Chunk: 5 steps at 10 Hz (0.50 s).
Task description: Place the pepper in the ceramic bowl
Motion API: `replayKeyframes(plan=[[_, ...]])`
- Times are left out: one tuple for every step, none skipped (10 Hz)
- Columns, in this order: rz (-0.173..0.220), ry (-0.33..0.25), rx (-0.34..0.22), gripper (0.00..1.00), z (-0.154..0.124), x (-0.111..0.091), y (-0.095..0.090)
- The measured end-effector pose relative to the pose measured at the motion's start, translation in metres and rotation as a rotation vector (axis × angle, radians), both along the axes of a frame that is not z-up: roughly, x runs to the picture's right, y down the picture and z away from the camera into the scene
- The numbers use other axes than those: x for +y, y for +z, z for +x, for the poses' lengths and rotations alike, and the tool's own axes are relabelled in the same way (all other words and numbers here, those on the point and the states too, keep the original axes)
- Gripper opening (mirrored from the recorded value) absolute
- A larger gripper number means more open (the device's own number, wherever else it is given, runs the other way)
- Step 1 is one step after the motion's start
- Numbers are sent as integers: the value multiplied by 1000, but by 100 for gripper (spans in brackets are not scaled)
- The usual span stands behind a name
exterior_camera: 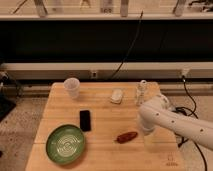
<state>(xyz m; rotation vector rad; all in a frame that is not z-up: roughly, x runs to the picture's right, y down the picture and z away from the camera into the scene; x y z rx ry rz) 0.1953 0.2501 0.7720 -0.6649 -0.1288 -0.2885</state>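
The small dark-red pepper [127,136] lies on the wooden table [107,160], near its front and right of centre. The green ceramic bowl [65,144] with paler rings sits at the front left and holds nothing. My white arm reaches in from the right. Its gripper [146,129] hangs at the arm's rounded end, just right of the pepper and a little above the table. It is open and holds nothing. The arm's bulk hides most of the gripper.
A black phone [85,120] lies between the bowl and the table's middle. A translucent white cup [72,87] stands at the back left. A small white object [116,95] and a small clear item [142,92] sit at the back. Cables hang behind the table.
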Motion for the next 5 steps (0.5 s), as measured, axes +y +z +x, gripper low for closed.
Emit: replayKeyframes(plan=[[-3, -6, -5, 80, -1, 2, 0], [-7, -15, -13, 80, -4, 4, 0], [-10, -22, -20, 80, -7, 5, 1], [-12, -30, -28, 80, -10, 7, 2], [-15, -35, -31, 80, -11, 8, 2]])
